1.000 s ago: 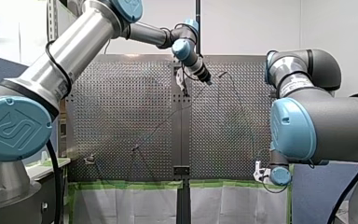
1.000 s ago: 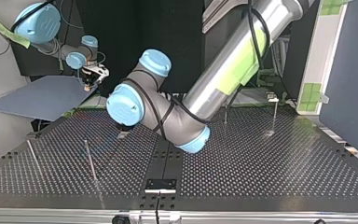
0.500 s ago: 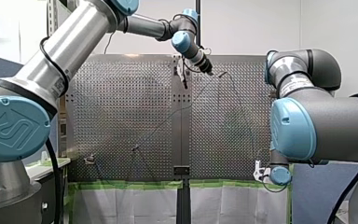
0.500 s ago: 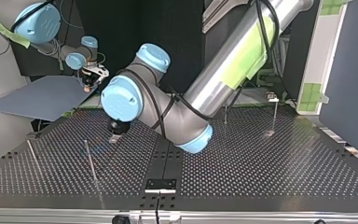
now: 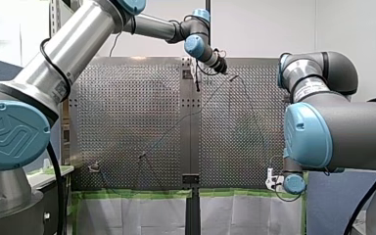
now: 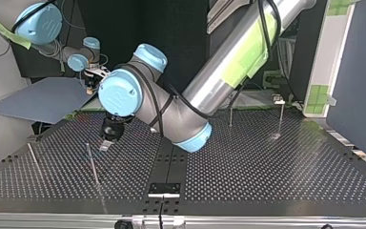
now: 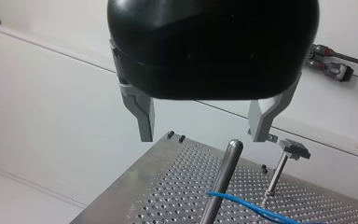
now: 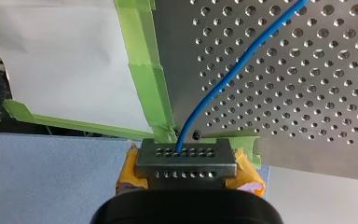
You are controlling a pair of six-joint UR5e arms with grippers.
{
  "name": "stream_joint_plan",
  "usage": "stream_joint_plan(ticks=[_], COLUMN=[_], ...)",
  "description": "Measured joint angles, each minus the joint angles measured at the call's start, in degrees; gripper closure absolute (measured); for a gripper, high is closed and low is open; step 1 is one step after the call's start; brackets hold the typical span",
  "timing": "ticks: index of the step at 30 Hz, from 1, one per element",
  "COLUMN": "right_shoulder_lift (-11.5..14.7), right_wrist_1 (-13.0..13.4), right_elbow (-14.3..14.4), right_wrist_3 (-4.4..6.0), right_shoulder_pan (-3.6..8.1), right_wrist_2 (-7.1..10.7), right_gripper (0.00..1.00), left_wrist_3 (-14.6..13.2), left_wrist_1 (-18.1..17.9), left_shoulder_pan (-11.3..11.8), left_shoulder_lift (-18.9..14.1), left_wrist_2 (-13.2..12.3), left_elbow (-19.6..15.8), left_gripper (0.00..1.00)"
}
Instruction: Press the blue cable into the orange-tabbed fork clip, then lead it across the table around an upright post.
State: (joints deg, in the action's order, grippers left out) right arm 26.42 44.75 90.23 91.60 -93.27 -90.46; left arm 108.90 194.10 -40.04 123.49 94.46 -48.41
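Blue cable [image 8: 223, 80]: thin strand lying across the silver perforated metal table [image 8: 317, 93]. One end is gripped just off the table's edge, beside a strip of green tape [image 8: 144, 79]. Farther along it meets a smooth upright steel post [image 7: 221, 184]; whether they touch cannot be told.
Right gripper [image 8: 185, 151]: yellow pads [image 8: 127, 170] and a drilled metal face plate; jaws closed on the cable's end.
Left gripper [image 7: 204, 135]: black housing with grey metal fingers [image 7: 144, 114]; jaws spread wide, holding nothing.
Steel post: its rounded tip stands ahead of the left gripper, in line with the gap between the fingers, untouched.
Threaded post [image 7: 279, 170]: flat-headed, just beyond the steel post, near the table's far edge.
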Motion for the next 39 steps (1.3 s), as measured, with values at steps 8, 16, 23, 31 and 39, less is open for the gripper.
stream_joint_plan(ticks=[8,16,23,31,39], right_shoulder_lift=[0.00,0.00,0.00,-0.01,0.00], right_wrist_1=[0.00,0.02,0.00,-0.01,-0.08], right_elbow=[-0.07,-0.09,-0.09,-0.09,-0.09], right_wrist_3=[0.00,0.00,0.00,0.00,0.00], right_shoulder_pan=[-0.09,-0.02,-0.05,-0.06,-0.04], right_wrist_2=[0.01,0.08,0.17,0.18,0.18], right_gripper=[1.00,1.00,1.00,1.00,1.00], left_wrist_3=[-4.65,-7.44,-7.51,-6.33,-3.16], left_wrist_1=[-0.63,-0.73,-0.73,-0.43,0.11], left_shoulder_pan=[-0.24,-0.58,-0.96,-1.10,-1.23], left_shoulder_lift=[0.00,-0.04,-0.02,-0.05,-0.05], left_wrist_2=[0.83,0.75,0.92,1.07,4.78], left_elbow=[-0.15,-0.17,-0.17,-0.17,-0.17], left_gripper=[0.00,0.00,0.00,0.00,0.00])
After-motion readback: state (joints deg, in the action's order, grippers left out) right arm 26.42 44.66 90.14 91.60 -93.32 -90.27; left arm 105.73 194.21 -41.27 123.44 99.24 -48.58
